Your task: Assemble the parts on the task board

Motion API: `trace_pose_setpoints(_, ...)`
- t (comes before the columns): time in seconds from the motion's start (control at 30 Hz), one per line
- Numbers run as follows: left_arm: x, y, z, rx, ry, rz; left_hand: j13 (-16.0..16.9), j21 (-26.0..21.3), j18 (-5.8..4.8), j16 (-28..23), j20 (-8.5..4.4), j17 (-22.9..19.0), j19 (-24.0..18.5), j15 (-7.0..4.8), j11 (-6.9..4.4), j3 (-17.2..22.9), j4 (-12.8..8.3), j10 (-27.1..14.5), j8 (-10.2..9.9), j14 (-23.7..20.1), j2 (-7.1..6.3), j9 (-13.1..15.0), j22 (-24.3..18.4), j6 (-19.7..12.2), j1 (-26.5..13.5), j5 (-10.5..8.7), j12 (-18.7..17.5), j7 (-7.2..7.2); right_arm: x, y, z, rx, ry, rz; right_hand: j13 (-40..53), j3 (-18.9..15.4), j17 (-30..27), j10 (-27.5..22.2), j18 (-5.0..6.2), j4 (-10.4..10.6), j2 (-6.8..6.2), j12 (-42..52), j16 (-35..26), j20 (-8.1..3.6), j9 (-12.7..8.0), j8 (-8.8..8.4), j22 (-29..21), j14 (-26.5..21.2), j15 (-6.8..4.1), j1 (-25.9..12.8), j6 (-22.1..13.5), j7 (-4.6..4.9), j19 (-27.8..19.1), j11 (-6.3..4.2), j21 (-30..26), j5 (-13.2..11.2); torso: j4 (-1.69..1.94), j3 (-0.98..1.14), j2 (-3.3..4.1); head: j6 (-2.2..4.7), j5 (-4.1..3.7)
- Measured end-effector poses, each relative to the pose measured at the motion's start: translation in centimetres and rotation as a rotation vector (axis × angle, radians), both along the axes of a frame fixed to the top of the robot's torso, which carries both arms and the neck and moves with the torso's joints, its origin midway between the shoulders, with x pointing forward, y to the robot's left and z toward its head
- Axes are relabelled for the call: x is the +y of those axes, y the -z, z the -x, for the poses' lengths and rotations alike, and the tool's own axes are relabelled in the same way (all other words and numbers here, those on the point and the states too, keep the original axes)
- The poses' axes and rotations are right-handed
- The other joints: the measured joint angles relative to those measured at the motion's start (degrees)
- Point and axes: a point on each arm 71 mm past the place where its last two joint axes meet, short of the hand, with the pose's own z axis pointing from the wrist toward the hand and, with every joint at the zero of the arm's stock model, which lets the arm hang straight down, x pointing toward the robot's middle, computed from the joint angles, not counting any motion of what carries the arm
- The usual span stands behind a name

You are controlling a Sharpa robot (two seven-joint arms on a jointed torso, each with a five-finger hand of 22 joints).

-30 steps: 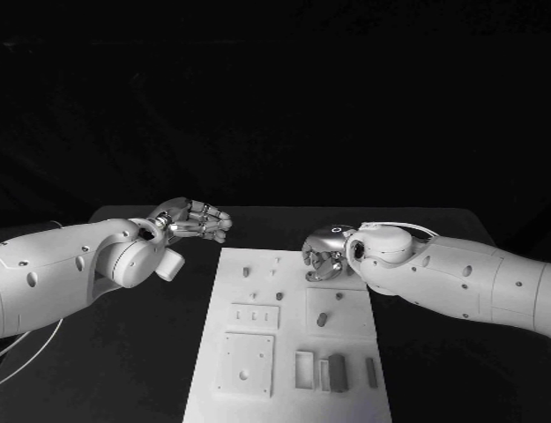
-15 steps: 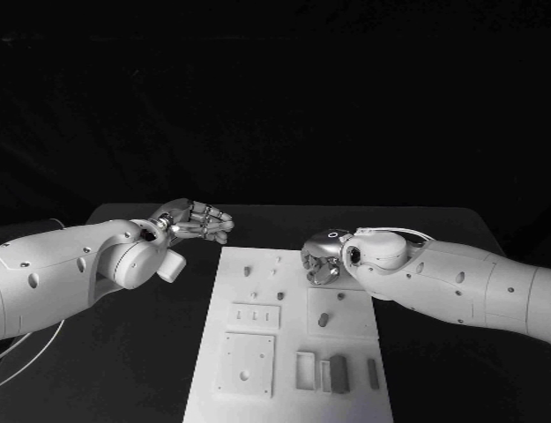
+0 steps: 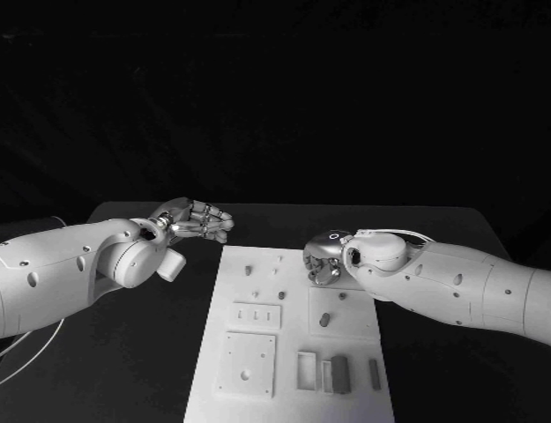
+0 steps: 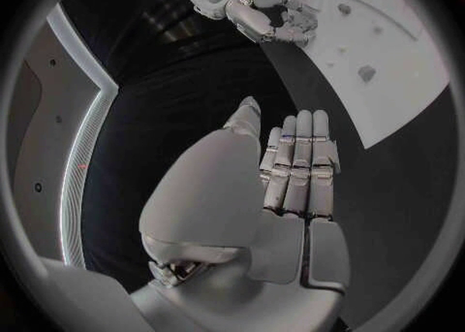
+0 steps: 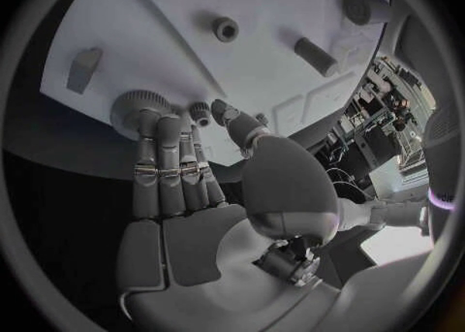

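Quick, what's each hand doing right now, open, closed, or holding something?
Left hand: open, holding nothing, beside the board.
Right hand: open, fingertips at a gear on the board.

Black table point(image 3: 136, 352): flat, matte top, its far edge and rounded back corners in sight from the head camera. Dark backdrop point(image 3: 275, 97): fills the space behind the table, faint folds across it, like hanging cloth. Thin pale cable point(image 3: 21, 357): loops over the near left part of the tabletop.

The right hand point(image 3: 323, 260) has edged slightly further onto the task board point(image 3: 294, 352).
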Motion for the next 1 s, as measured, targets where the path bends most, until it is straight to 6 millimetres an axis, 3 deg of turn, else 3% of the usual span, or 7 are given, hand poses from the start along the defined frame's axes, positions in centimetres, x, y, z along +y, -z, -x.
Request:
trace_pose_setpoints(0.17, 0.03, -0.12, -0.03, -0.002, -0.001, 0.0, 0.0, 0.0, -0.01, 0.0, 0.0, 0.0, 0.0, 0.0, 0.0, 0.0, 0.0, 0.0, -0.19, 0.0, 0.0, 0.0, 0.0, 0.0, 0.0, 0.0, 0.0, 0.0, 0.08, 0.1, 0.0, -0.002, -0.002, 0.002, -0.25, 0.07, -0.11, 0.0, 0.0, -0.07, 0.34, -0.01, 0.63, -0.29, -0.01, 0.0, 0.0, -0.05, 0.05, 0.34, 0.53, -0.54, -0.32, 0.0, 0.36, 0.0, 0.0, -0.01, 0.11, 0.0, 0.2)
trace_pose_setpoints(0.7, 0.0, -0.37, -0.09, -0.005, 0.0, -0.001, 0.0, 0.0, -0.03, 0.0, 0.0, 0.12, 0.0, 0.0, 0.0, 0.0, 0.0, 0.0, -0.18, 0.0, 0.23, -0.04, 0.04, 0.0, -0.22, 0.0, 0.0, 0.0, 0.33, 0.14, 0.07, -0.009, -0.009, -0.001, -1.08, -0.09, -0.27, 0.0, -0.01, -0.22, 0.79, -0.14, 2.15, -0.3, -0.07, 0.51, 0.03, -0.07, 0.07, 0.79, 1.63, -0.58, -0.3, 0.01, 1.84, 0.0, -0.08, -0.02, 0.22, -0.3, 0.4)
trace_pose_setpoints(1.0, 0.04, -0.42, -0.1, -0.006, 0.0, -0.002, 0.0, -0.19, -0.03, 0.0, 0.0, 0.17, 0.0, 0.0, 0.0, 0.0, 0.0, 0.0, -0.18, 0.0, 0.23, -0.04, 0.04, 0.0, -0.22, 0.0, 0.0, 0.0, 0.56, 0.31, 0.22, -0.018, -0.014, -0.014, -1.42, -0.25, -0.32, 0.79, -0.4, -0.38, 1.84, 0.9, 4.71, -1.31, 0.05, 1.63, 0.03, 0.46, -0.46, 1.84, 3.96, -1.25, 0.73, 0.3, 4.32, -0.89, -0.05, -0.02, 0.3, -0.33, 0.41)
